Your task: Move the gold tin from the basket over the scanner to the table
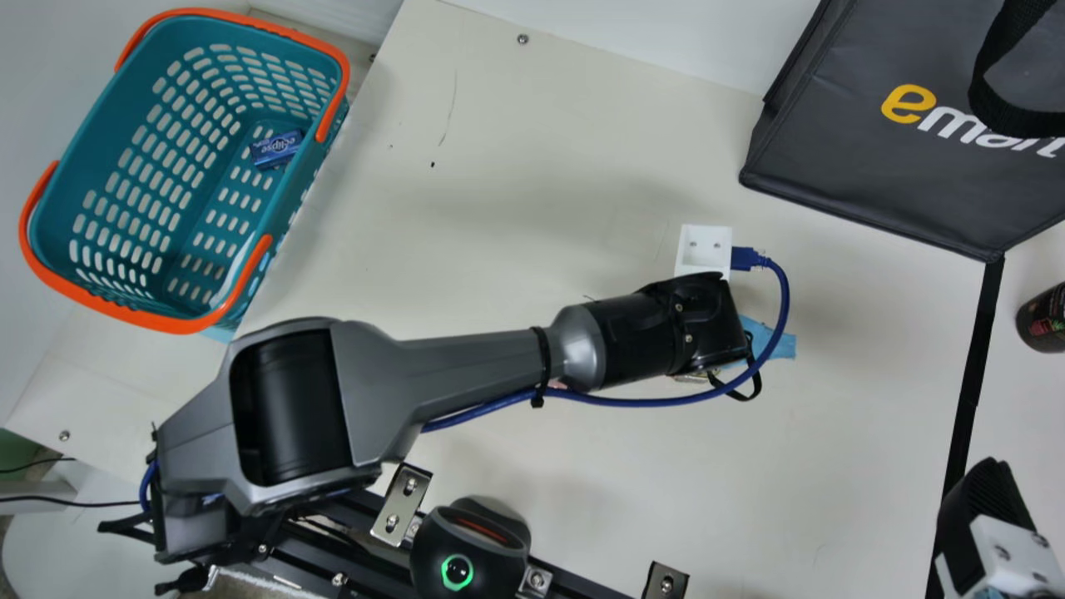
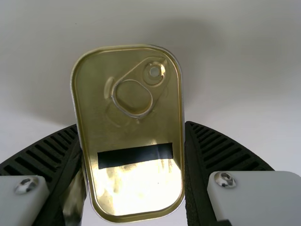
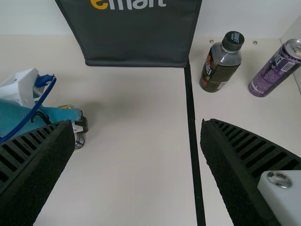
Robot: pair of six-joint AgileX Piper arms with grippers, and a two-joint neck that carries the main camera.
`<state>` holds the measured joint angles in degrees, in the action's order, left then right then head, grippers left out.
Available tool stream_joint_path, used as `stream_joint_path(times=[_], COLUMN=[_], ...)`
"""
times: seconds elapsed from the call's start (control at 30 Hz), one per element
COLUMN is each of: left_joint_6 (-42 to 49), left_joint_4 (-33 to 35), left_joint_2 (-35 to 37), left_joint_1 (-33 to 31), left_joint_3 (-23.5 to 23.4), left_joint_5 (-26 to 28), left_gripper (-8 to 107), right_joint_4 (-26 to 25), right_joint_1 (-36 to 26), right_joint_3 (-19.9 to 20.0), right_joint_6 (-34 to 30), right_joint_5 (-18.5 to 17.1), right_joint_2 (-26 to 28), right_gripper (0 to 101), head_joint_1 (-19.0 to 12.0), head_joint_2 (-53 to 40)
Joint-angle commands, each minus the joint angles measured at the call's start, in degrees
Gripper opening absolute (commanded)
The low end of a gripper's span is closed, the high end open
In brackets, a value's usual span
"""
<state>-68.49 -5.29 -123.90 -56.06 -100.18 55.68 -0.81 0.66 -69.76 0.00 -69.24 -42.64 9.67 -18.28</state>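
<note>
Cream table (image 1: 516, 208) fills most of the main view, with a teal plastic basket rimmed in orange (image 1: 141, 318) at ten o'clock and a black fabric bag (image 1: 832, 150) at two. At six sits a rounded black device with a green ring (image 1: 470, 545), which we take for the scanner. Our left arm's wrist is at three o'clock, well apart from the basket, probably to find the tin clear space.

From the left wrist, we see our left gripper (image 2: 131, 123) grasping the gold metal tin (image 2: 129, 134) by its long sides, likely because they run parallel and leave the ring-pull lid untouched. It is held clear of the table.

From the right wrist, our right gripper (image 3: 137, 123) is released, its fingers wide apart; this job seems to need only one arm.
</note>
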Motion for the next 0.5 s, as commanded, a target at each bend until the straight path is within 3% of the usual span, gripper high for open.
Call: stream_joint_path(times=[0.0, 0.47], left_joint_6=[0.0, 2.3], left_joint_4=[0.5, 4.6], left_joint_2=[-0.2, 0.6], left_joint_1=[0.1, 1.2], left_joint_3=[0.0, 1.7], left_joint_5=[-0.3, -2.9], left_gripper=[32, 79], right_joint_4=[0.0, 0.0], right_joint_1=[0.0, 0.0], right_joint_3=[0.0, 0.0], right_joint_6=[0.0, 0.0], right_joint_5=[0.0, 0.0], right_joint_2=[0.0, 0.0], right_gripper=[95, 95], head_joint_1=[-1.7, -1.7], head_joint_2=[-0.1, -0.1])
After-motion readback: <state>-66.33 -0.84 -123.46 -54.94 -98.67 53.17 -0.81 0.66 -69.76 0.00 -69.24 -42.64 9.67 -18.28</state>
